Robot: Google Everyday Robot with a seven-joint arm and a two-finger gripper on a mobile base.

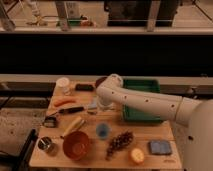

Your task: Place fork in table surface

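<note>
My white arm [145, 102] reaches in from the right, across the green tray [150, 87], to the middle of the light-brown wooden tabletop [150, 135]. The gripper [99, 103] hangs below the wrist, low over the table just left of the tray, next to a pale grey-blue thing [92, 105]. I cannot make out the fork; it is hidden or too thin to show. The black-handled knife [70, 110] lies left of the gripper.
On the table are a white cup [63, 85], a carrot [65, 101], a yellow item [74, 125], a blue cup [102, 131], a brown bowl [76, 145], a metal cup [46, 145], grapes [120, 142], an orange fruit [136, 156] and a blue sponge [160, 147].
</note>
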